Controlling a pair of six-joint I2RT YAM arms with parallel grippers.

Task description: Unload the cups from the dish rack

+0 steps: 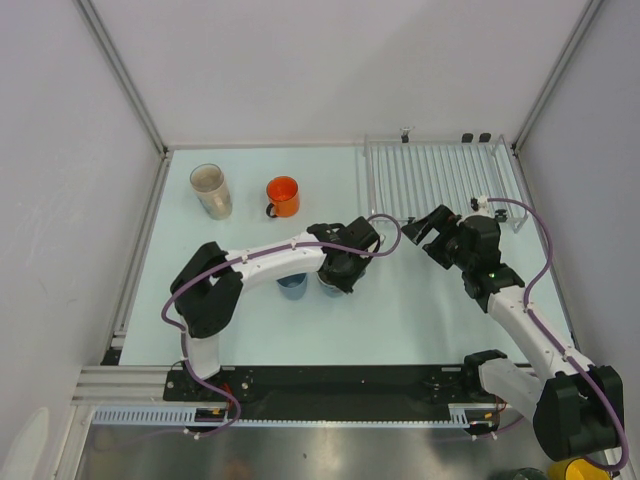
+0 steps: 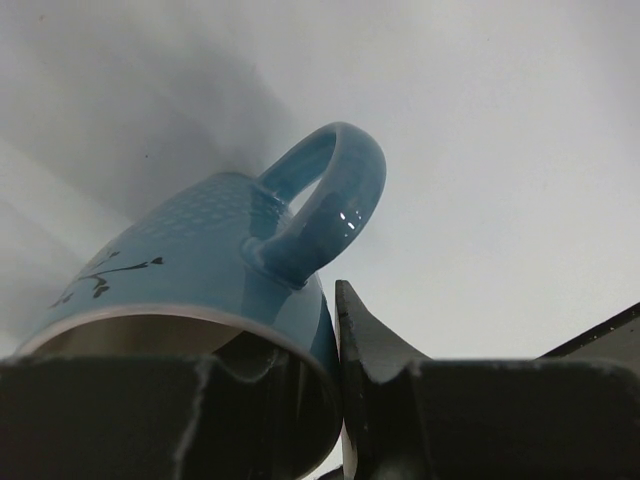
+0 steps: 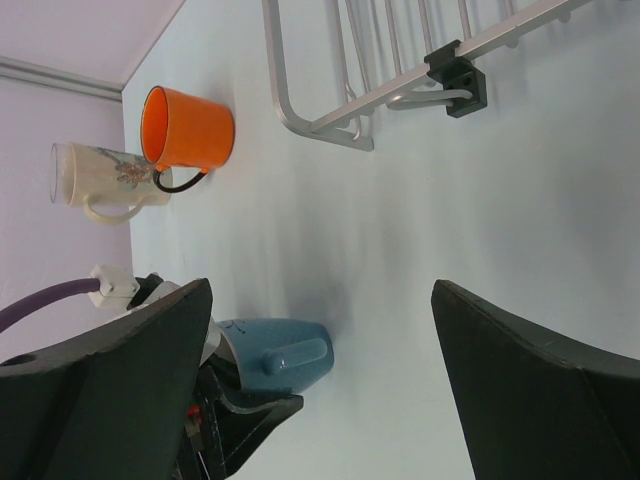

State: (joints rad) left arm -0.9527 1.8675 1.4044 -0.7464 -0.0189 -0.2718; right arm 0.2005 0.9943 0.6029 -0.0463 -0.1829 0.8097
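We see two arms of one build. The left arm [image 1: 262, 267] and the right arm [image 1: 528, 322] have white tubular links between bulky black joint housings, with black bases at the table's near edge. A purple cable [image 1: 283, 252] trails along each arm, and one ends in a white plug [image 3: 112, 285]. A small green light [image 1: 491, 272], perhaps a status lamp, glows near the right wrist. The right gripper [image 3: 320, 290] has matte black, wedge-shaped fingers [image 3: 530, 390]. The left gripper [image 2: 285, 345] is black too, with rough edges.

Cups: four. One beige mug [image 1: 211, 190], one orange mug [image 1: 283, 196], one blue handled mug [image 2: 200, 260], one light-blue cup [image 1: 291, 288]. Dish rack [image 1: 440, 172]: one. Robot arms: two, left arm [image 1: 270, 265], right arm [image 1: 520, 312].
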